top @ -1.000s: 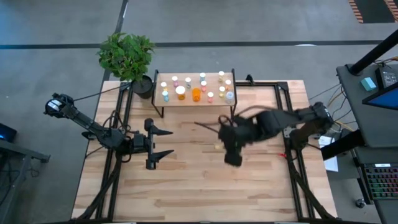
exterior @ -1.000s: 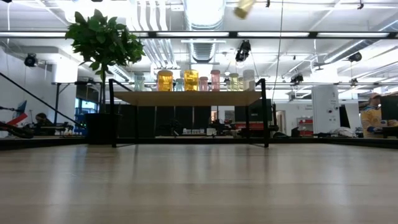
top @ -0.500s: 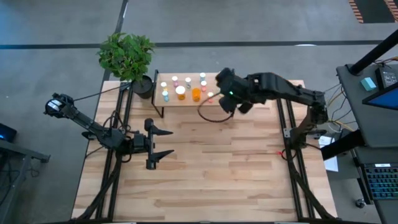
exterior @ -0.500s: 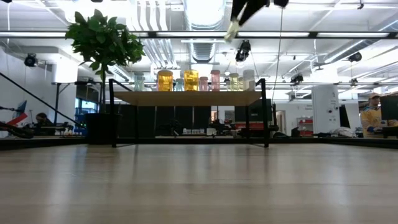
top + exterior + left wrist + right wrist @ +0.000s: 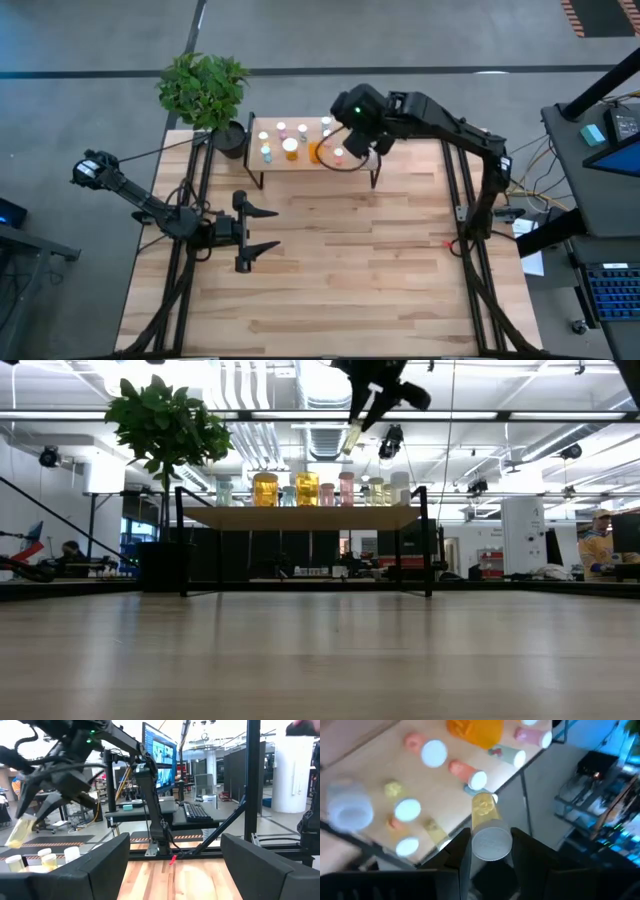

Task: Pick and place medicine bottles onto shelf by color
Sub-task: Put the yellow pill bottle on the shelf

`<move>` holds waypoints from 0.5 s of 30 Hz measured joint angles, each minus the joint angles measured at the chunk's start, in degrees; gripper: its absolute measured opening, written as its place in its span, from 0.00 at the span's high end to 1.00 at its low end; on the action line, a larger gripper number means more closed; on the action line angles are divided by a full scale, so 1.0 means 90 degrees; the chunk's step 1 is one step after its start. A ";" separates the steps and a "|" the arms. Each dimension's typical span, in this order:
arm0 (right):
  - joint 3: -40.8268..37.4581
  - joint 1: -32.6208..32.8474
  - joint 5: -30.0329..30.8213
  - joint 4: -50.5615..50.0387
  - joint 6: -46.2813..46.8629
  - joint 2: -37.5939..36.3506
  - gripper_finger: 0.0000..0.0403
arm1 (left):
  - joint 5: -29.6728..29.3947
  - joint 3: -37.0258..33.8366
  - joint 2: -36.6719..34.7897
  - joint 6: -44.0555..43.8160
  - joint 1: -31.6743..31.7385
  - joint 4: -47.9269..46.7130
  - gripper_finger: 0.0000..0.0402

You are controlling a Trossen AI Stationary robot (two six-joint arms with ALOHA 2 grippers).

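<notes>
At the top centre of the frame the right gripper [image 5: 356,422] hangs down with a pale yellowish bottle [image 5: 353,438] tilted between its jaws, above the shelf [image 5: 305,518]. On the shelf's light top stand two amber bottles [image 5: 265,489], a pinkish one [image 5: 346,488] and paler ones beside them. A leafy plant [image 5: 168,425] rises at upper left. The wooden counter [image 5: 320,660] fills the lower half. A person [image 5: 598,546] shows at far right.

potted plant [image 5: 204,92] sits at the table's back left corner; a desk with a keyboard [image 5: 609,296] off to the right; a person [image 5: 598,550] way back in the room
</notes>
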 joint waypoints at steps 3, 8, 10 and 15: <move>0.0064 -0.0198 -0.0289 -0.0049 0.0568 0.0163 0.73 | 0.0000 -0.0027 0.0000 0.0012 0.0002 -0.0015 0.27; 0.0064 -0.0317 -0.0766 -0.0177 0.0914 0.0287 0.73 | -0.0005 -0.0102 0.0000 0.0037 0.0002 -0.0012 0.27; 0.0064 -0.0307 -0.0704 -0.0199 0.0912 0.0337 0.73 | -0.0014 -0.0104 0.0000 0.0063 0.0004 -0.0005 0.27; 0.0064 -0.0316 -0.0528 -0.0199 0.0892 0.0469 0.73 | -0.0015 -0.0104 0.0000 0.0063 0.0005 0.0024 0.27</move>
